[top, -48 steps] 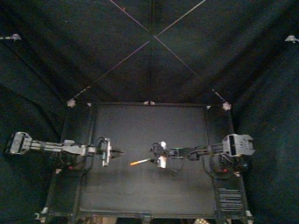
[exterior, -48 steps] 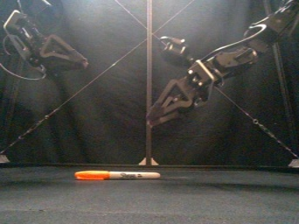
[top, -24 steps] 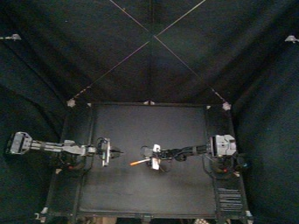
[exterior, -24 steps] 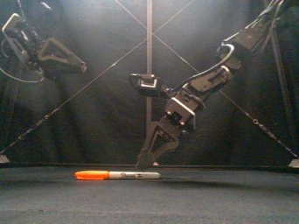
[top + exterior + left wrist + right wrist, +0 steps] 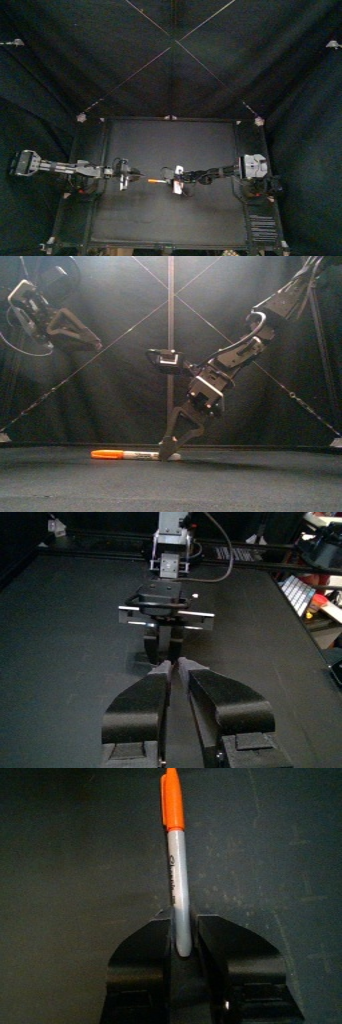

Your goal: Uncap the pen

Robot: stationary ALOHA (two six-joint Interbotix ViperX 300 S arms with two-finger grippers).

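Clearly the uncapping is only at its first step. The slim grey marker pen [image 5: 136, 455] lies flat on the black table [image 5: 267, 484], with its orange plastic cap [image 5: 104, 454] fully seated. The black two-jawed right gripper [image 5: 171, 449] is down at the pen's bare tail, the end opposite the cap. Its jaws are drawn narrow against the barrel on both sides and appear to grip it. The black two-jawed left gripper [image 5: 174, 666] hangs high above the pen, out past the cap end and well apart, its jaws partly open on nothing. By my judgement, what is left is to raise the pen, bring the left gripper onto the cap, and pull the cap off.
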